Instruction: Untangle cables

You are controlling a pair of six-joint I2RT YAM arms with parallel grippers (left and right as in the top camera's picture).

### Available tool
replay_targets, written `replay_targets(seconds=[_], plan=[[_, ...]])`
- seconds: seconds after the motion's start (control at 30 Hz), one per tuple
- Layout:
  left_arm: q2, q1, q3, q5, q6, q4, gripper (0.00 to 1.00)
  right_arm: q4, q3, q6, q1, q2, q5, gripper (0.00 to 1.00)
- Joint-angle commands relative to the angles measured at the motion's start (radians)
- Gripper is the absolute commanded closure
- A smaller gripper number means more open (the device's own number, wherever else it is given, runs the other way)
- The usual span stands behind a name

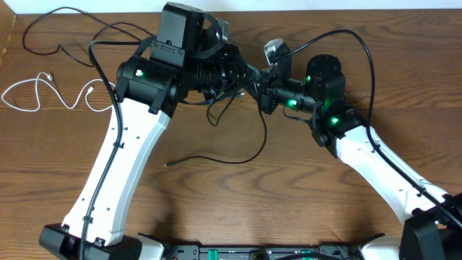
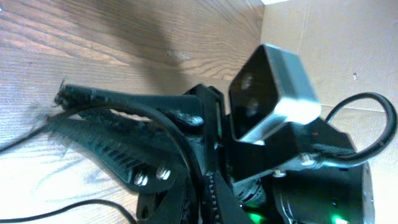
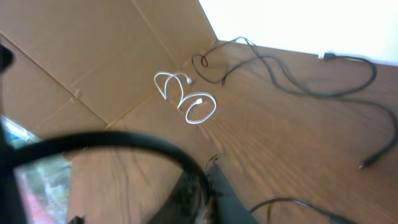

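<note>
A long black cable runs from between the two grippers down over the table to a plug end at the lower left. My left gripper and right gripper meet at the upper middle, both shut on this cable. In the right wrist view the closed fingers pinch it. In the left wrist view my jaws are dark and close together. The second black cable lies loose at the far upper left. The white cable lies curled at the far left, apart from both.
A brown cardboard wall stands along the table's left edge. The thick black arm wire arcs over the right arm. The right arm's silver camera shows in the left wrist view.
</note>
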Motion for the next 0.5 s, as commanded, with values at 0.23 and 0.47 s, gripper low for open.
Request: replay_targets(seconds=[0.23,0.47], plan=[[-0.009,0.074,0.016,0.103,0.099,0.008,0.93,-0.163,0.006,0.011,-0.074,-0.001,0.007,0.05],[-0.048,0.095,0.016,0.138,0.174,0.009,0.93,-0.313,0.006,0.018,-0.193,-0.001,0.008,0.01]])
